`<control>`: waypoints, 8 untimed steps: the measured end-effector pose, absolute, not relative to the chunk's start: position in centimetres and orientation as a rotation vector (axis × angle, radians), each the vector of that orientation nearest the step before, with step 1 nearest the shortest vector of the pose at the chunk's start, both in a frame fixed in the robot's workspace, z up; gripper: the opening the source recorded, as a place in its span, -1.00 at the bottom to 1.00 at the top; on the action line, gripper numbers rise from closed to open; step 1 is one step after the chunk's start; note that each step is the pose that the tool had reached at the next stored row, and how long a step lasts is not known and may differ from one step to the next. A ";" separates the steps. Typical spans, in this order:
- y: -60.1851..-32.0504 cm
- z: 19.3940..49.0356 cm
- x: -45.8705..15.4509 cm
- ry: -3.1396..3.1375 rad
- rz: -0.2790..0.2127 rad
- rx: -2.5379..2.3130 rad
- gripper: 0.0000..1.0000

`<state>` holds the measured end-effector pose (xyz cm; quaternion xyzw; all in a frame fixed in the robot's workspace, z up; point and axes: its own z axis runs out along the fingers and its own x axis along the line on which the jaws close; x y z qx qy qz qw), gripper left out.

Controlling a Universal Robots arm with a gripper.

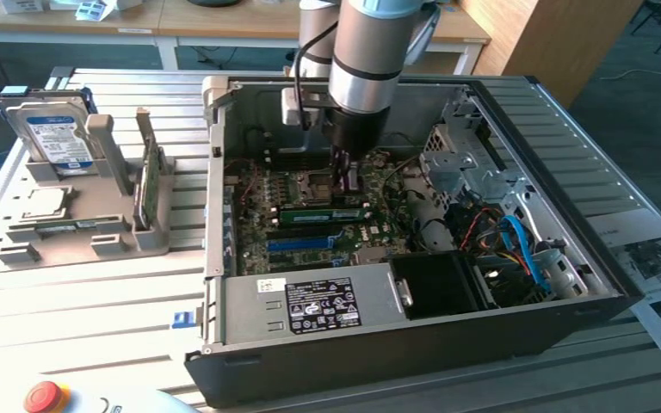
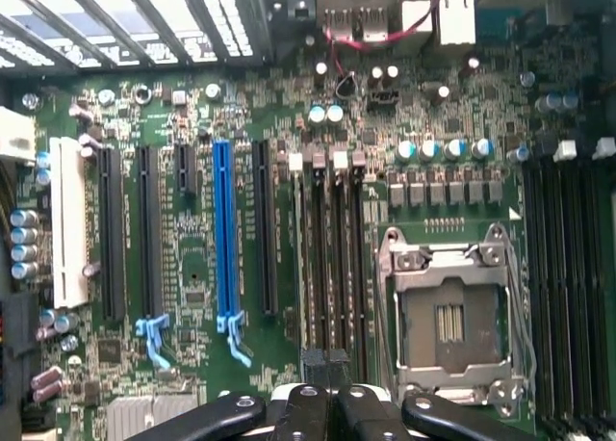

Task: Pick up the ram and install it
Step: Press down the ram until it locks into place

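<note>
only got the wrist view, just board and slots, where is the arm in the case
observer: The arm hangs straight down into the open case, with the gripper over the middle of the board.
operator: any ram near it
observer: A long narrow green stick, likely the ram, lies along the board right by the gripper's tip. I cannot tell if it is seated.
operator: whats outside the case
observer: On the exterior view's left, a grey holder carries a hard drive with a blue label, standing upright.
</note>
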<state>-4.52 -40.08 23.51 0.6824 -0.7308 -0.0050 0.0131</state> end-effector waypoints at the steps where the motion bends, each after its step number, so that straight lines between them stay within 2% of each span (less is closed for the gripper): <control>1: -40.0 23.5 -4.7 -2.277 -0.016 2.126 -0.80; 8: -39.8 23.5 -5.8 -2.277 -0.016 2.126 -0.80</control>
